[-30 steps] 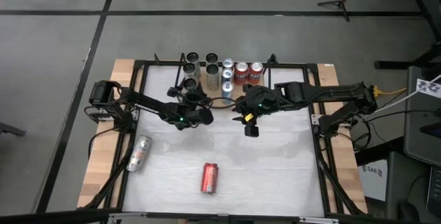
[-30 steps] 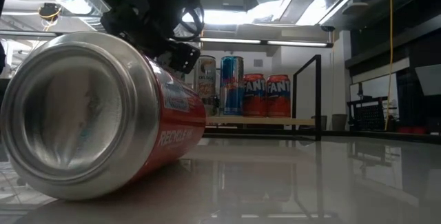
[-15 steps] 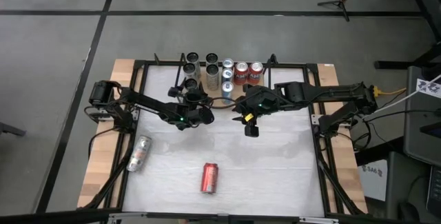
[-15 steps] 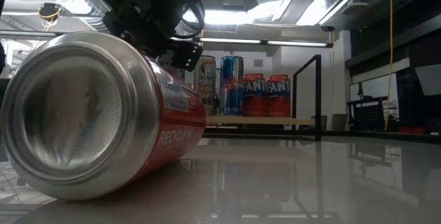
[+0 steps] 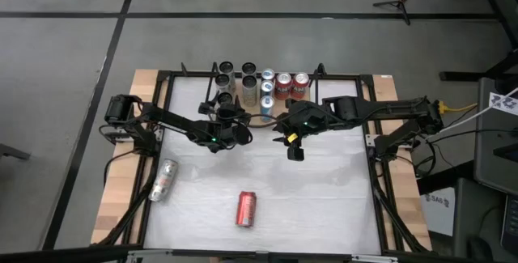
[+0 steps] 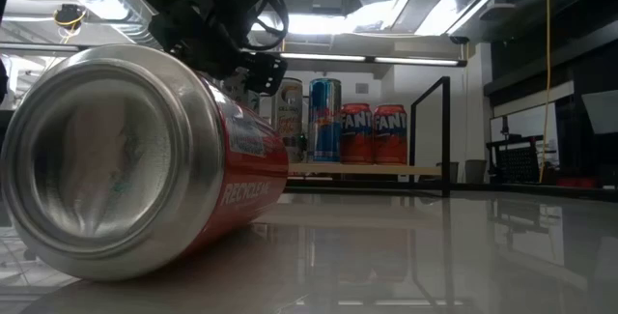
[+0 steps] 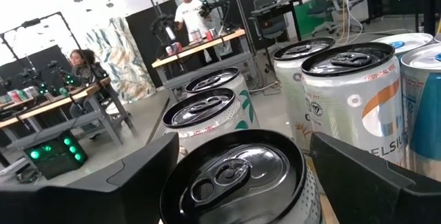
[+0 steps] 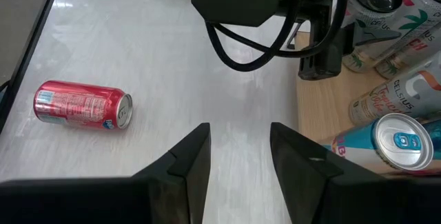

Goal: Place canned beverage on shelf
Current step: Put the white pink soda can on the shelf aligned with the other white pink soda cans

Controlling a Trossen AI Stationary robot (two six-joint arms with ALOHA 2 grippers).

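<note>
The shelf is a light-wood board at the table's far edge and carries several upright cans. My left gripper stands at its near left side, open around a silver canned beverage that is upright with its pull-tab top showing. The can's base is hidden, so whether it stands on the board I cannot tell. My right gripper hovers high over the table's middle, tipped downward and open, with nothing between its fingers. My left gripper has the silver can between its two fingers, one on each side of the can's upper wall. The fingers come in level from the table's near side. The can sits upright between the open fingers; its lower part is out of view.
A red can lies on its side near the table's front and fills the low view's left. A silver can lies at the left. Black frame rails edge the white top. One person stands and one sits at benches beyond the table.
My left gripper has stayed at the shelf and rolled slightly about the line it points along; in the low view its finger block has shifted a little up and right. The cans on the table have not moved.
</note>
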